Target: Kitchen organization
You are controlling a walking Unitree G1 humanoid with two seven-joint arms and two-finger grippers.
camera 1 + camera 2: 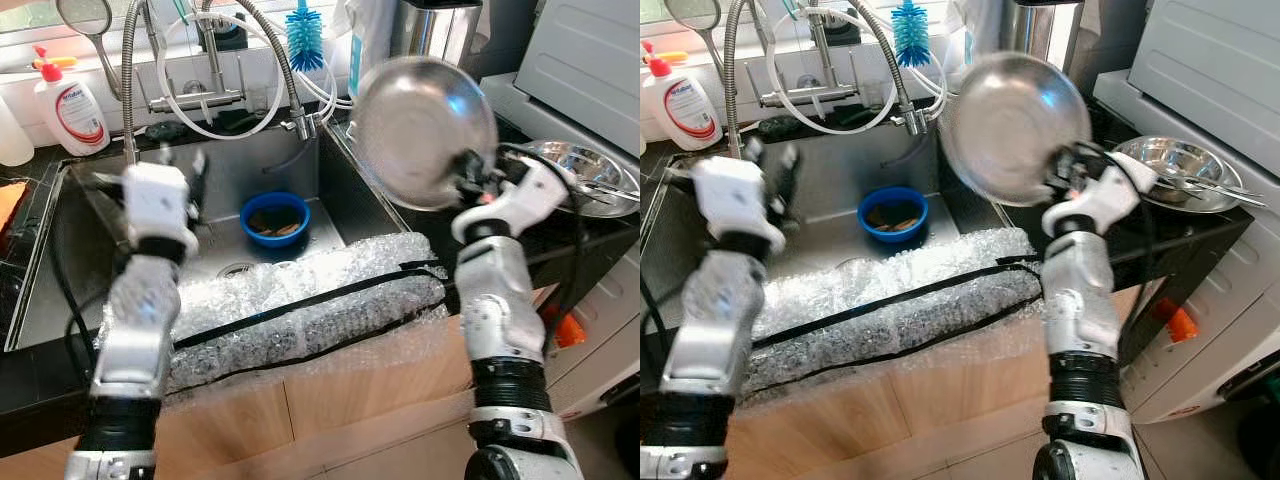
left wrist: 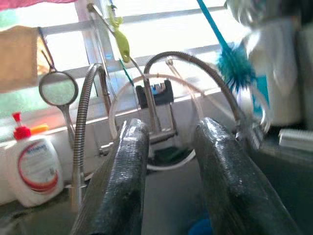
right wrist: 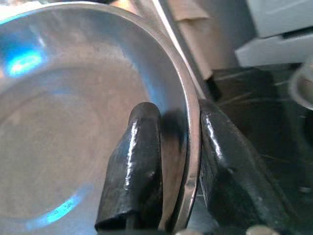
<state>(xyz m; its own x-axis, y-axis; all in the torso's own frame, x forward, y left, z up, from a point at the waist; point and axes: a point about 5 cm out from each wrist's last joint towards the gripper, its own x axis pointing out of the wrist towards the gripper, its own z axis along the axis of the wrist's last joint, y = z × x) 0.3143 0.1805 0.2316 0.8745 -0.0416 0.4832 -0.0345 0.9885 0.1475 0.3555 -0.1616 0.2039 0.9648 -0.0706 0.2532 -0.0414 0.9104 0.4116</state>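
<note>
While right tool pinches steel bowl rim, sink edge beside

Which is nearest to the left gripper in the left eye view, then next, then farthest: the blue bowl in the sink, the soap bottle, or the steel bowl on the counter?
From the left gripper:
1. Blue bowl, just to its right in the sink.
2. Soap bottle, behind it on the left ledge.
3. Steel bowl on the counter, far right.
</note>
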